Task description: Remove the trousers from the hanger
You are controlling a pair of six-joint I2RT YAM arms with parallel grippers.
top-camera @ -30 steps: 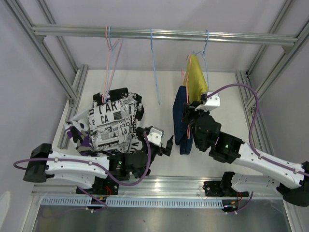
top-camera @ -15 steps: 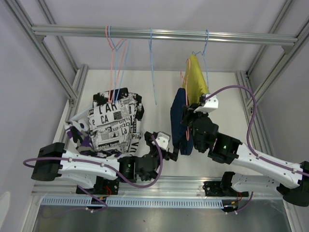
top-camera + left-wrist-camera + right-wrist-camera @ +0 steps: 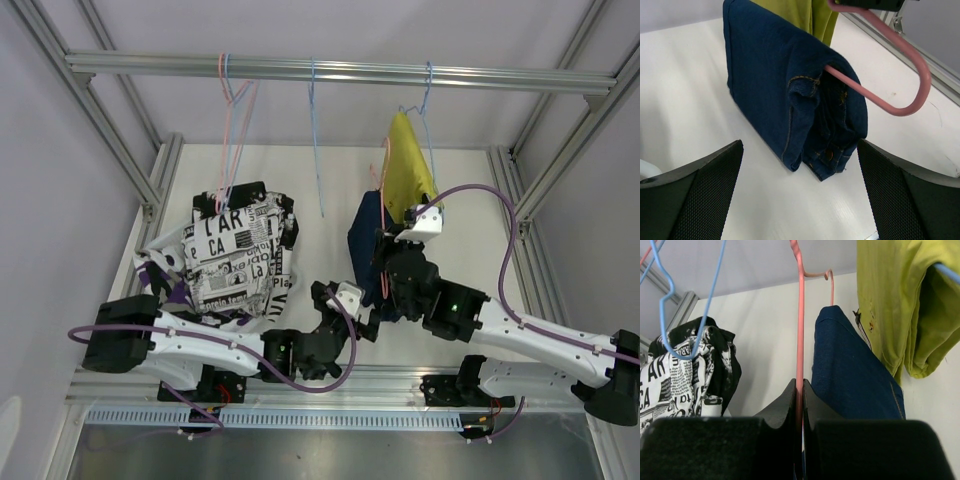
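The navy trousers (image 3: 364, 248) hang folded over the bar of a pink hanger (image 3: 384, 180), near the table. My right gripper (image 3: 800, 390) is shut on that hanger's wire (image 3: 800, 330), with the navy trousers (image 3: 850, 370) just to its right. My left gripper (image 3: 800, 200) is open and low over the table, and the navy trousers (image 3: 790, 85) sit just ahead of its wide-apart fingers (image 3: 700, 195). The hanger's pink end loop (image 3: 900, 70) sticks out of the fold. Yellow trousers (image 3: 405, 168) hang on a blue hanger from the rail behind.
A pile of patterned trousers (image 3: 232, 255) lies on the table at the left. An empty pink hanger (image 3: 235, 110) and an empty blue hanger (image 3: 318, 130) hang from the aluminium rail (image 3: 340, 70). Frame posts stand on both sides.
My left arm has swung right across the table, bringing its open gripper up to the navy trousers. The right gripper has shifted the hanger and trousers slightly left and nearer.
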